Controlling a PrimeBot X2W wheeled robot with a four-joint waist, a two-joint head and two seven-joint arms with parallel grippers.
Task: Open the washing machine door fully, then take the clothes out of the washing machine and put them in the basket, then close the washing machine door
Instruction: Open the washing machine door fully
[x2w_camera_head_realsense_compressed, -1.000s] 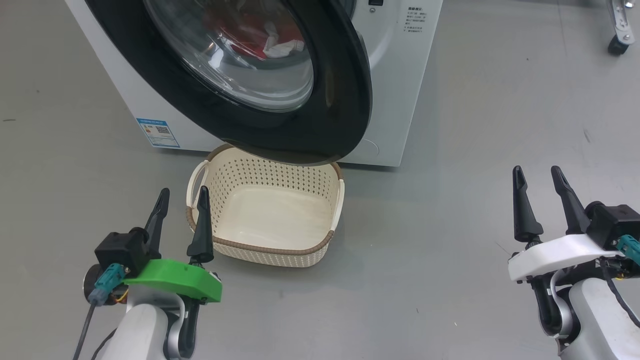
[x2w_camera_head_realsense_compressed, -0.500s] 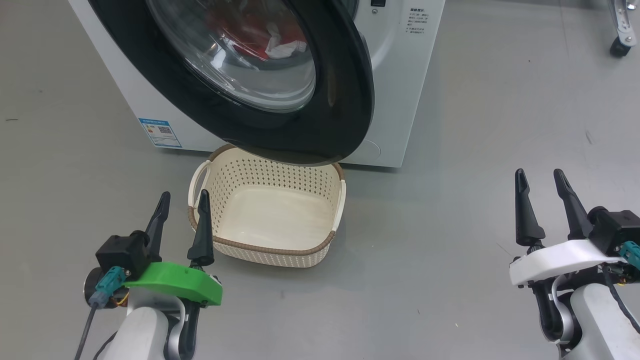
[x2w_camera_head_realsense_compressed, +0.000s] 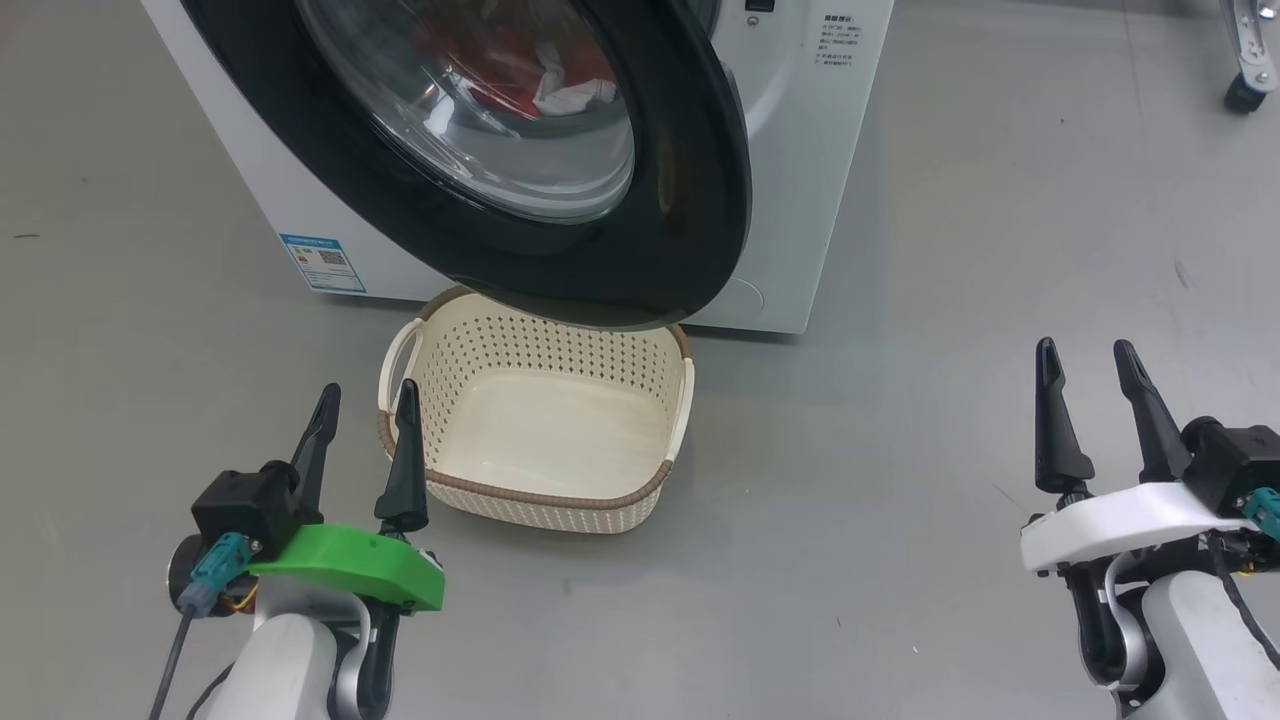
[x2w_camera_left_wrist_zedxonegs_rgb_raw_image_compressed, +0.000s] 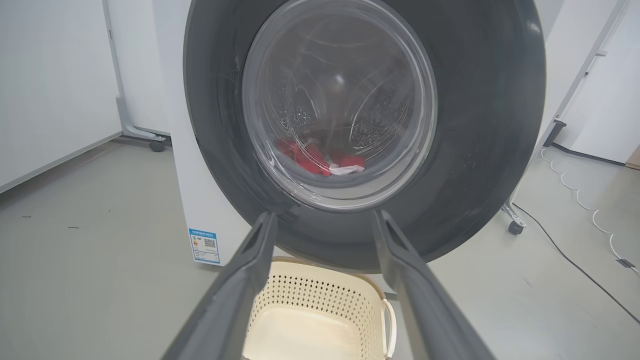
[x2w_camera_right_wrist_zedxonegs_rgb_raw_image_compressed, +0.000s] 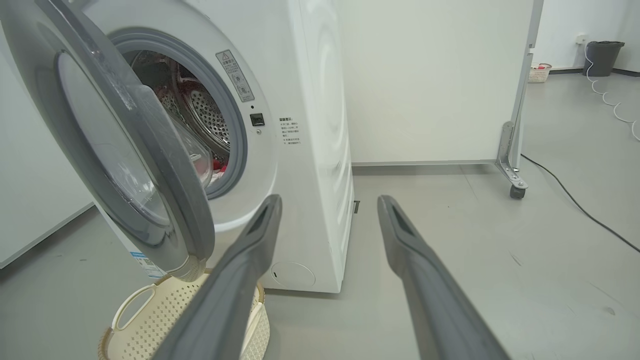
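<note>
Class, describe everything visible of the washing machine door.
The washing machine door is a large round disc with a glossy black face and a bulging clear glass window at its centre. It stands partly open, swung out from the washing machine, lower edge over the back rim of the basket; contact there is unclear. Red clothes show through the glass.

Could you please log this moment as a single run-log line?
washing machine door: ajar | clothes: in drum | basket: empty | left gripper: open | right gripper: open
</note>
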